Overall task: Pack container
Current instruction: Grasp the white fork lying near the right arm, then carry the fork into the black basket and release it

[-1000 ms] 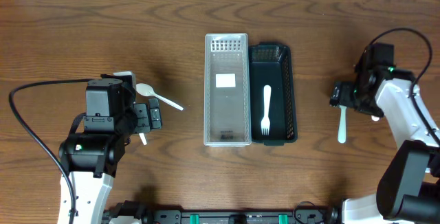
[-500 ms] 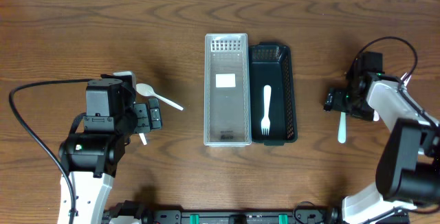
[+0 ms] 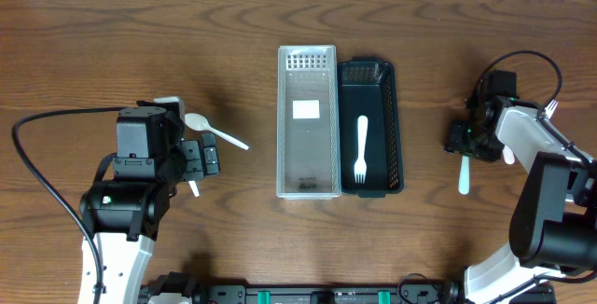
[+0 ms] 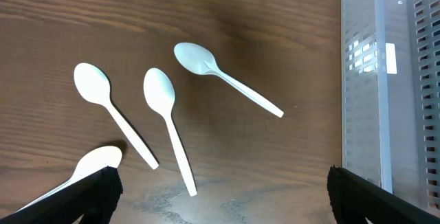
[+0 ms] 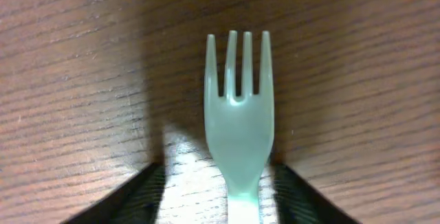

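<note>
A clear plastic container (image 3: 306,122) stands beside a black mesh basket (image 3: 373,85) that holds one white fork (image 3: 360,148). Another white fork (image 3: 464,175) lies on the table at the right. My right gripper (image 3: 464,143) is low over it. In the right wrist view the fork (image 5: 238,124) lies between the open fingers (image 5: 220,207), with a gap on each side. Several white spoons (image 4: 165,107) lie left of the containers; one shows in the overhead view (image 3: 213,131). My left gripper (image 3: 201,159) is open and empty near them; its fingers (image 4: 220,200) are spread wide.
The clear container's wall (image 4: 385,80) fills the right side of the left wrist view. Cables run from both arms. The table's bare wood surrounds the containers.
My right arm has swung in and its gripper has shifted slightly left and down over the fork on the table. The left arm, spoons and containers have not moved.
</note>
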